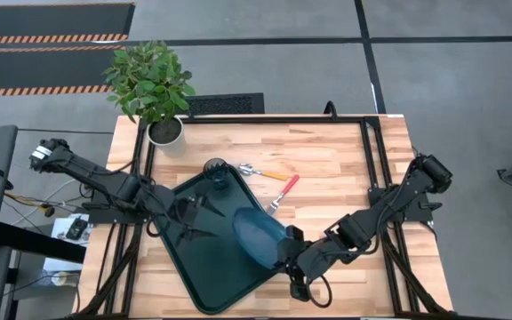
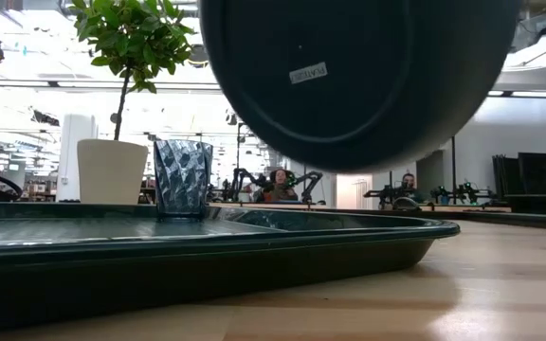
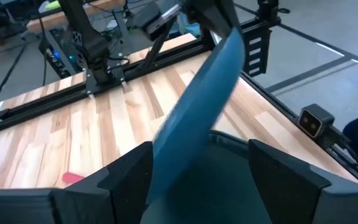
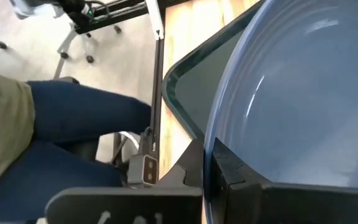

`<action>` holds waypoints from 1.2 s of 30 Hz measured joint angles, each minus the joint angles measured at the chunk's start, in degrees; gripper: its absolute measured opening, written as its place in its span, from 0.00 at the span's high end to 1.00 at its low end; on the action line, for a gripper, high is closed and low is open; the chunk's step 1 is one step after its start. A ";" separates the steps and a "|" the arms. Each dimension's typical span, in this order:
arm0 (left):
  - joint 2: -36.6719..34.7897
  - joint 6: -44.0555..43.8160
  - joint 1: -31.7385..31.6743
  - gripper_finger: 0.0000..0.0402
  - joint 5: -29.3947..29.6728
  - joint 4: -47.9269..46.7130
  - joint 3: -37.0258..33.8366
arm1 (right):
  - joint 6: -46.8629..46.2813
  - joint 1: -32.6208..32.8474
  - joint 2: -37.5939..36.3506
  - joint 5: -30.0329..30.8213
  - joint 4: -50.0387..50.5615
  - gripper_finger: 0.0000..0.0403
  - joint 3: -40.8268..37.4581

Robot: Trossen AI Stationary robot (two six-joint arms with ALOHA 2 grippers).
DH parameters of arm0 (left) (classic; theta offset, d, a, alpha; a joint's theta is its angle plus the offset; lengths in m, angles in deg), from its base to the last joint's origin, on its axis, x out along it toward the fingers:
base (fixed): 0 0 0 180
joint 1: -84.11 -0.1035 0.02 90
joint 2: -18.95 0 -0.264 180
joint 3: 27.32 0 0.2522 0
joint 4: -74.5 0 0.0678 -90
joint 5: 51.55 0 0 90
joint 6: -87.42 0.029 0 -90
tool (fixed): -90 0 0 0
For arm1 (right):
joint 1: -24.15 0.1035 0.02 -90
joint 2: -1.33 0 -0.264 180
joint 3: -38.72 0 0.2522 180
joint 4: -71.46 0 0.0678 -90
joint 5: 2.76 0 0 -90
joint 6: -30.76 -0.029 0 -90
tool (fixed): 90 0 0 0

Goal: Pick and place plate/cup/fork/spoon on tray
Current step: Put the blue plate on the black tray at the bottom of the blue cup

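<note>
The dark blue-teal plate [image 1: 258,236] hangs steeply tilted over the right part of the dark green tray [image 1: 204,267], in my right gripper [image 1: 284,256]. The low view shows the plate's underside [image 2: 358,76] clear above the tray [image 2: 254,237]. The smoky-grey cup [image 1: 213,169] stands upright on the tray's far corner. The orange-handled spoon [image 1: 267,172] and the red-pink-handled fork [image 1: 284,191] lie on the wood beyond the tray. My left gripper [image 1: 194,219] is open over the tray's middle, left of the plate [image 3: 197,106]. My right gripper pinches the plate's rim [image 4: 215,134] at its near right edge, one finger [image 4: 247,180] on the inner face and the other behind the underside. The fingers come slanting from the table's near right. The plate is lifted clear of the tray, steeply tilted.
A white pot with a green plant [image 1: 164,132] stands at the table's far left, behind the cup. Black frame rails [image 1: 373,169] run along the table's sides. A seated person's legs [image 4: 73,137] show beyond the table's edge. Bare wood lies right of the tray.
</note>
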 joint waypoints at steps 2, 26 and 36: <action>0.00 0.00 -0.36 0.38 -0.37 -0.04 0.00 | 0.27 -0.18 0.00 -0.16 -0.25 0.96 0.00; 6.04 -2.29 -6.40 0.38 -10.58 3.70 0.04 | 1.80 -1.03 -0.02 -3.00 -1.92 0.95 0.00; 7.50 -0.78 -6.49 0.42 -12.07 4.47 0.15 | 2.32 -1.03 -0.02 -3.02 -1.48 0.95 0.00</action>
